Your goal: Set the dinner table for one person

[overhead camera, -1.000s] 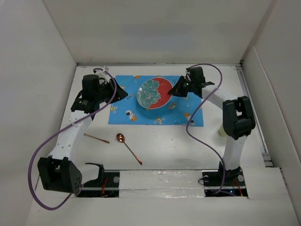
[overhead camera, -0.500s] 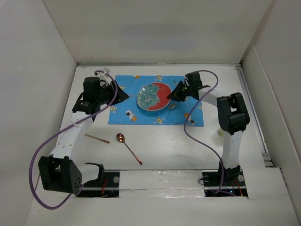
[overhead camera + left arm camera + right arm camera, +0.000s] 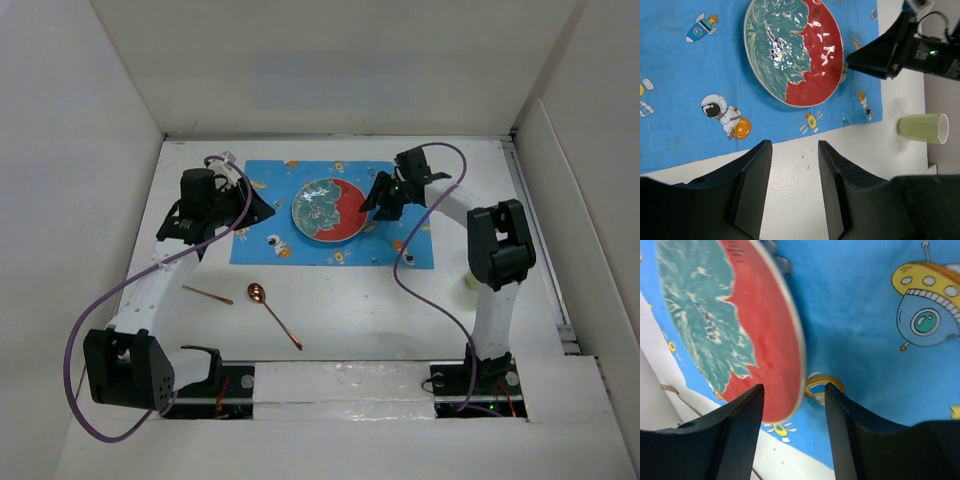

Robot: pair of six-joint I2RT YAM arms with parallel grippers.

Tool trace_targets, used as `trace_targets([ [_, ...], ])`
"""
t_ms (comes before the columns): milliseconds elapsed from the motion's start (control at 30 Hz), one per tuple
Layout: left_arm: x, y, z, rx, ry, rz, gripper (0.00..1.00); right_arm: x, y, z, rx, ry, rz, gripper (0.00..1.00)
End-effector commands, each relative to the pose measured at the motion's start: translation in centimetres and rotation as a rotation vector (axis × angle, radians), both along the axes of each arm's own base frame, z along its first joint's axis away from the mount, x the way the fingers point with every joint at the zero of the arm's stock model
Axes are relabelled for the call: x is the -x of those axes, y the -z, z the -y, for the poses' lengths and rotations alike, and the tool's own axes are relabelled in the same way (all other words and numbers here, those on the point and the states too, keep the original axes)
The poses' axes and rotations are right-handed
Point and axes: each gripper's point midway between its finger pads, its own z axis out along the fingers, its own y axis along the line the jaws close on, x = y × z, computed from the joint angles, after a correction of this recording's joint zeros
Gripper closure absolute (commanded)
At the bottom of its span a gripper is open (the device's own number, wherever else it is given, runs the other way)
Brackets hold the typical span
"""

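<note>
R gripper (image 3: 794,387): fingers apart, nothing clamped. I see the plate (image 3: 740,330) rim right ahead of the gap; touching or not, can't tell.
L gripper (image 3: 793,147): fingers apart, empty. It hangs over the mat (image 3: 680,100) edge where cloth meets bare top.
Plate: red and green, flat on the mat near its middle, between my two grippers.
Mat: blue w/ rockets and astronauts, lying on the far half of the table (image 3: 350,310).
Cup (image 3: 922,128): pale green, on the bare top off the mat's near R corner, by the R arm. Upright or tipped, I can't tell.
Spoon (image 3: 274,312): copper, on the bare top nearer me than the mat, bowl end toward the mat.
Stick (image 3: 206,294): thin, brown, just L of the spoon, not touching.
Table: white, walled on 3 sides, carrying all of the above.
</note>
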Motion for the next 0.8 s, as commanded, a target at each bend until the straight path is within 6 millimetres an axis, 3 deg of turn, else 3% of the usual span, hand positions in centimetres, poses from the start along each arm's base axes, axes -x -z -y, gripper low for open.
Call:
trace_targets([
  [0,0.2,-0.2,0.4,0.017,0.027,0.015,0.62,-1.1,-8.7,1.1,0.078,-0.028,0.203,0.43],
  [33,0.4,-0.1,0.4,0.019,0.03,0.01,0.64,-0.9,-9.5,2.0,0.124,-0.024,0.236,0.47],
  [67,0.5,0.1,0.6,0.024,0.039,0.003,0.74,-0.7,-10.5,3.0,0.148,-0.011,0.261,0.56],
  [100,0.7,0.1,0.7,0.028,0.046,0.001,0.81,0.9,-12.6,3.8,0.159,-0.005,0.307,0.88],
  [133,0.9,0.3,0.7,0.028,0.047,-0.007,0.88,1.1,-13.4,6.2,0.215,0.042,0.336,1.0],
  [167,1.1,0.8,0.7,0.028,0.054,-0.018,1.0,1.9,-14.3,7.6,0.246,0.073,0.354,1.0],
  [200,1.2,1.0,0.8,0.027,0.059,-0.023,1.0,3.9,-16.8,9.4,0.269,0.111,0.394,1.0],
  [233,1.4,1.2,0.7,0.019,0.068,-0.02,1.0,5.6,-15.3,11.7,0.347,0.163,0.36,1.0],
  [267,1.6,1.8,0.6,0.01,0.07,-0.031,1.0,6.7,-15.1,14.3,0.397,0.232,0.343,1.0],
  [300,1.7,1.7,0.5,0.001,0.073,-0.023,1.0,9.4,-16.3,16.0,0.426,0.278,0.346,1.0],
  [333,2.0,2.1,0.6,-0.02,0.085,-0.027,1.0,11.4,-14.5,18.3,0.493,0.348,0.29,1.0],
  [367,1.6,2.0,0.1,-0.063,0.058,-0.013,1.0,12.8,-14.0,20.2,0.524,0.404,0.266,1.0],
  [400,1.9,2.0,1.0,-0.093,0.083,-0.011,1.0,14.6,-13.4,21.3,0.549,0.432,0.234,1.0],
  [433,2.3,2.5,1.3,-0.128,0.095,-0.025,1.0,16.1,-14.4,22.6,0.559,0.491,0.266,1.0],
  [467,1.9,2.3,1.4,-0.178,0.093,-0.008,1.0,17.3,-12.9,23.3,0.576,0.507,0.232,1.0],
  [533,2.7,2.4,3.0,-0.22,0.142,-0.005,1.0,18.3,-12.4,24.7,0.573,0.555,0.21,0.95],
  [567,2.4,2.1,3.1,-0.242,0.146,0.013,0.98,18.4,-11.9,24.8,0.567,0.558,0.191,0.87],
  [600,2.3,1.9,3.2,-0.242,0.15,0.021,0.94,18.2,-11.5,25.2,0.565,0.562,0.179,0.69],
  [633,2.3,1.7,3.7,-0.234,0.169,0.033,0.9,17.9,-11.2,24.8,0.549,0.54,0.17,0.63],
  [667,2.5,1.5,4.2,-0.217,0.191,0.036,0.81,17.5,-10.3,24.5,0.548,0.518,0.132,0.58],
  [767,2.9,1.3,5.6,-0.202,0.25,0.047,0.72,17.3,-9.0,24.3,0.551,0.494,0.055,0.54],
])
